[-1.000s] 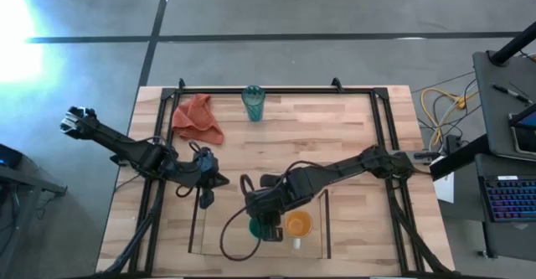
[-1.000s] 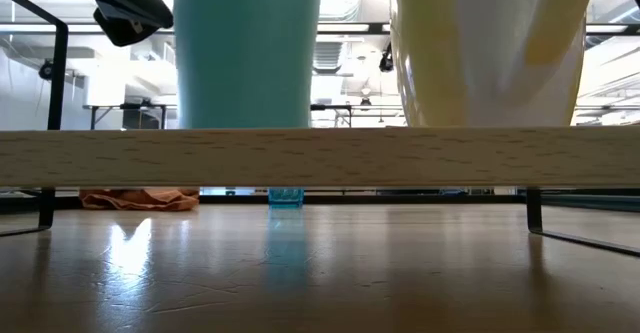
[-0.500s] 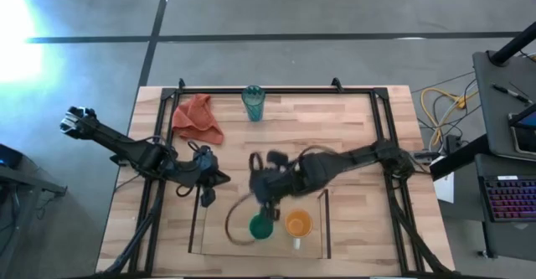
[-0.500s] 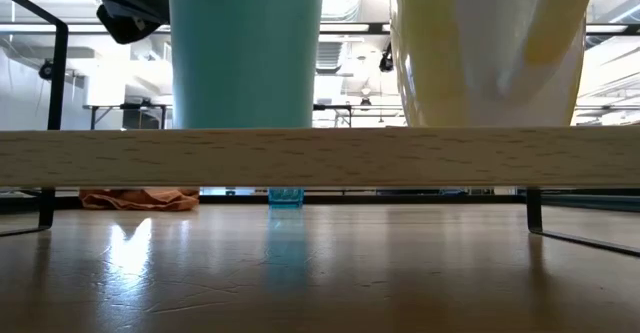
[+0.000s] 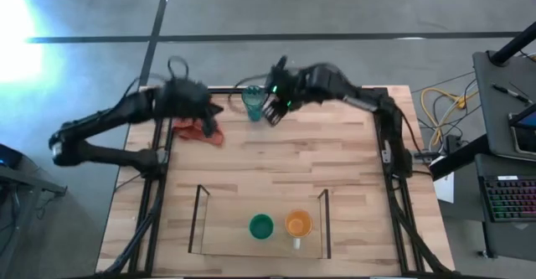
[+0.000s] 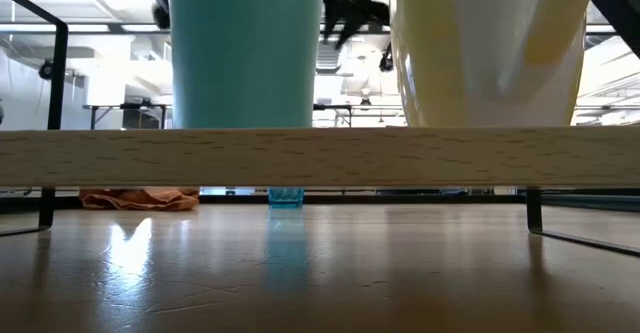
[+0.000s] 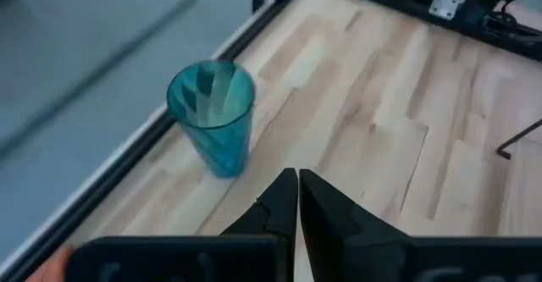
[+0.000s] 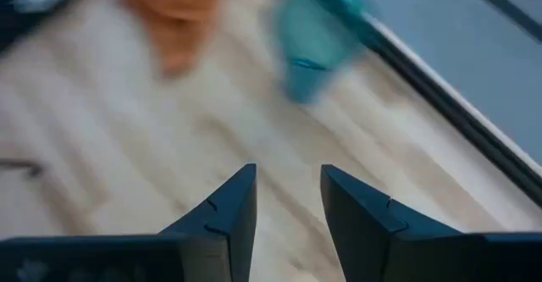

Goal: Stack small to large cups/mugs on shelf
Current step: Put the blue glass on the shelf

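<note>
The ribbed teal tumbler point(image 5: 253, 103) stands upright on its base at the table's far edge; it also shows in the left wrist view point(image 7: 212, 113) and, blurred, in the right wrist view point(image 8: 313, 41). The green cup point(image 5: 261, 226) and the orange mug point(image 5: 298, 224) stand side by side on top of the raised wooden shelf point(image 5: 201, 220) near the front edge. My right gripper point(image 5: 270, 111) is open and empty just right of the tumbler. My left gripper point(image 5: 213, 110) is shut and empty, left of the tumbler and above the cloth.
A red-orange cloth point(image 5: 199, 121) lies left of the tumbler under my left arm. A black metal frame point(image 5: 293, 89) runs around the table. In the low view the shelf's raised wooden top point(image 6: 320, 158) fills the width, with the cup point(image 6: 245, 48) and mug point(image 6: 490, 48) on it.
My right gripper has left the green cup standing on the shelf and swung fast to the far edge, ending beside the tumbler. My left gripper has gone from beside the shelf's left side to the far edge, above the cloth. The cup, the mug and the tumbler have not moved.
</note>
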You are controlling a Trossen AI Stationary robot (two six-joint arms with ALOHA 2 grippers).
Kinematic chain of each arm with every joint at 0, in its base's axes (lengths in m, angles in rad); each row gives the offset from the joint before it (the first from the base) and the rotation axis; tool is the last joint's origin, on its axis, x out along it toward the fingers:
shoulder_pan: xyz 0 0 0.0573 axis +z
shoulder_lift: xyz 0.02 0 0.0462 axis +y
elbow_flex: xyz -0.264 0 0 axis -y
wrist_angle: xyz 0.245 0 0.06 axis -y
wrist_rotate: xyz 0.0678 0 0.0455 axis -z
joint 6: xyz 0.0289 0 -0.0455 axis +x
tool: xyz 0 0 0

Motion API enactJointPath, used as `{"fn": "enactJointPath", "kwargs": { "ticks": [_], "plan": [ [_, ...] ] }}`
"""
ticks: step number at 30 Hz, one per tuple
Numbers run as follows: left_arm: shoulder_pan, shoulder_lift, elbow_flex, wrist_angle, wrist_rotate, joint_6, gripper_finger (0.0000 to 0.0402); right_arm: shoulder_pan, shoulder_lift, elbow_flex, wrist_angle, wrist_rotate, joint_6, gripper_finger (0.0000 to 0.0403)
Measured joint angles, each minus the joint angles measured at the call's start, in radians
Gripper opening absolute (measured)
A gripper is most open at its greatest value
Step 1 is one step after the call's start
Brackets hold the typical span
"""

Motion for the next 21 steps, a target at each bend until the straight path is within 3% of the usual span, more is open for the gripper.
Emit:
{"fn": "enactJointPath", "kwargs": {
  "ticks": [4,6,12,21],
  "plan": [
    [0.352,0.069,-0.009,0.084,0.445,0.086,0.0001,-0.127,-0.023,0.0,-0.032,-0.051,0.028,0.0125],
    [0.455,0.101,-0.019,0.104,0.583,0.107,0.0001,-0.179,-0.013,0.0,0.022,-0.121,0.033,0.0125],
    [0.577,0.099,-0.03,0.084,0.611,0.198,0.0001,-0.246,0.106,0.0,0.193,-0.195,0.039,0.0125],
    [0.587,0.089,-0.046,0.08,0.611,0.246,0.0001,-0.285,0.208,0.0,0.234,-0.209,0.032,0.0125]
  ]
}}
